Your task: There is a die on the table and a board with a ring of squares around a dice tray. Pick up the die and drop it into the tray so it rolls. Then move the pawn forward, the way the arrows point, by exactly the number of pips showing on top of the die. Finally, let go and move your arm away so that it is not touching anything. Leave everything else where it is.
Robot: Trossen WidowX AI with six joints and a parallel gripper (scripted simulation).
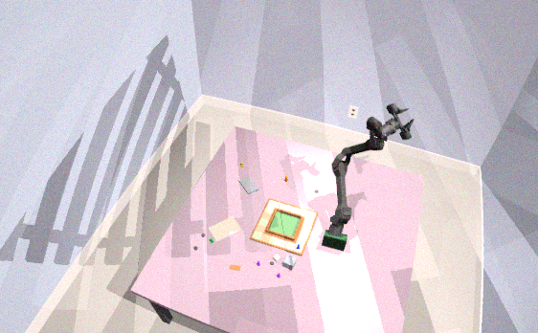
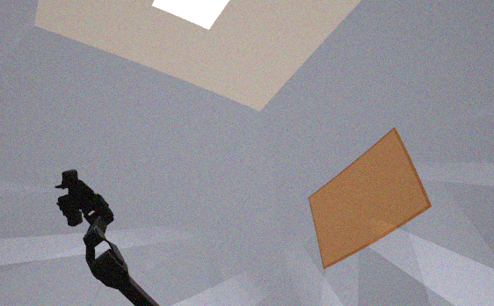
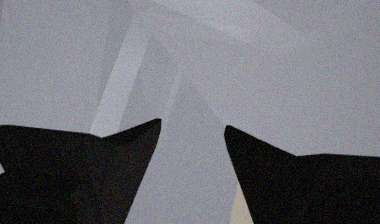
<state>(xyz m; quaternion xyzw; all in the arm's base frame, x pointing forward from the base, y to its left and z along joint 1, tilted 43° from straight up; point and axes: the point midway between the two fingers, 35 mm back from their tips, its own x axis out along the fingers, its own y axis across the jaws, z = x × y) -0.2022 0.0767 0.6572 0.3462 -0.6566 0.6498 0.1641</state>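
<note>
Top view, white die [image 1: 277, 257] on the pink surface [image 1: 380, 206], just outside the board [image 1: 259, 235], blue pawn [image 1: 298, 247] on a corner of its ring, green tray [image 1: 284, 224] at centre, tool [image 1: 409, 115] [image 2: 57, 195] [image 3: 193, 127] raised well apart from them, released, its fingers spread around nothing.

A blue pawn [image 1: 299, 247] stands on the square board [image 1: 258, 233]
</note>
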